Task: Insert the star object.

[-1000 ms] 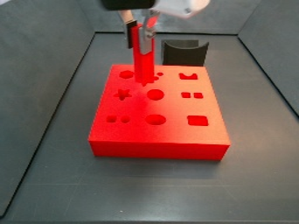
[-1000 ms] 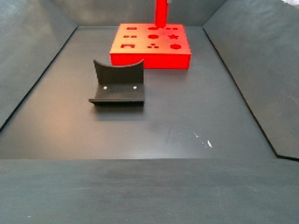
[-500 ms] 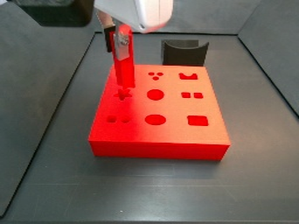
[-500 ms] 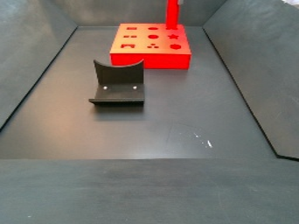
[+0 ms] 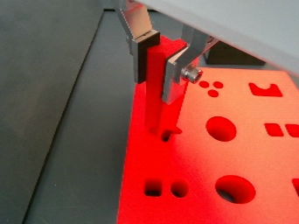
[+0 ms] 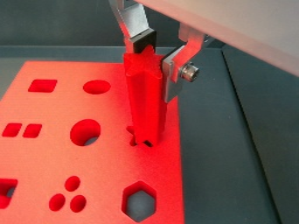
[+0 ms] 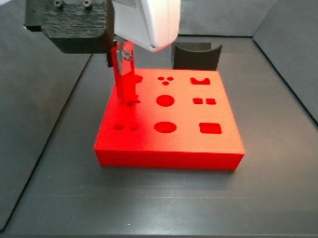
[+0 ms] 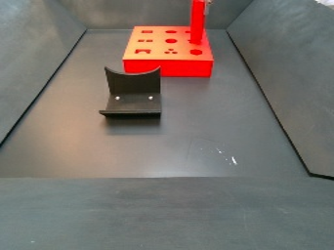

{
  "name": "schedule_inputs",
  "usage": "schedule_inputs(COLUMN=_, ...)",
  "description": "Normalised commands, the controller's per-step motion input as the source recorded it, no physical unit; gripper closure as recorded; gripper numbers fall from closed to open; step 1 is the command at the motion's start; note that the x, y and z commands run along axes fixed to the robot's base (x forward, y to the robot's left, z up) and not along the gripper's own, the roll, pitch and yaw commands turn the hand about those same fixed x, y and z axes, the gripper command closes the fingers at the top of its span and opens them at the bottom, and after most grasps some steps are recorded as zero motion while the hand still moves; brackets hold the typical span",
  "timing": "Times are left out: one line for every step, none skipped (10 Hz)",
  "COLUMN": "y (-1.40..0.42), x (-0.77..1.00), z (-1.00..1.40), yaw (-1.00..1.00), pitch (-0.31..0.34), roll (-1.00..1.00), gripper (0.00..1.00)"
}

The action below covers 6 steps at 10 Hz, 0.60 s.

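The star object point(image 5: 155, 92) is a long, slim red peg with a star-shaped section, held upright. My gripper point(image 5: 160, 70) is shut on its upper part, one silver finger on each side; both wrist views show this point(image 6: 158, 59). The peg's lower end stands at the star-shaped hole point(image 6: 133, 135) in the flat red block point(image 7: 187, 139), near the block's edge, and slivers of the dark hole show round it. In both side views the peg point(image 7: 125, 79) point(image 8: 198, 21) stands upright on the block point(image 8: 163, 64) under the gripper point(image 7: 123, 58).
The block has several other shaped holes, among them a round one point(image 5: 221, 129) and a hexagonal one point(image 6: 139, 200). The dark fixture point(image 7: 195, 54) stands behind the block and shows in the other side view too point(image 8: 131, 93). Grey walls enclose the dark floor point(image 8: 196, 137).
The gripper has carried the peg sideways across the block from the round holes to the star-shaped hole and lowered it. The block and the fixture have not moved.
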Motion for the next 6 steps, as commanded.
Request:
schedule_inputs(y=0.00, x=0.24, z=-0.09, yaw=0.06, pitch=0.000, roll=0.00, gripper=1.00)
schedule_inputs(y=0.03, x=0.16, z=-0.08, yaw=0.00, pitch=-0.037, roll=0.00, gripper=1.00)
schedule_inputs(y=0.00, x=0.12, z=-0.11, yaw=0.00, pitch=-0.057, roll=0.00, gripper=1.00)
schedule_inputs(y=0.00, x=0.10, z=-0.15, yaw=0.00, pitch=-0.050, roll=0.00, gripper=1.00)
schedule_inputs(y=0.00, x=0.00, z=-0.21, yaw=0.02, pitch=-0.066, roll=0.00, gripper=1.00)
schedule_inputs(y=-0.03, x=0.00, z=-0.21, yaw=0.03, pitch=-0.081, roll=0.00, gripper=1.00)
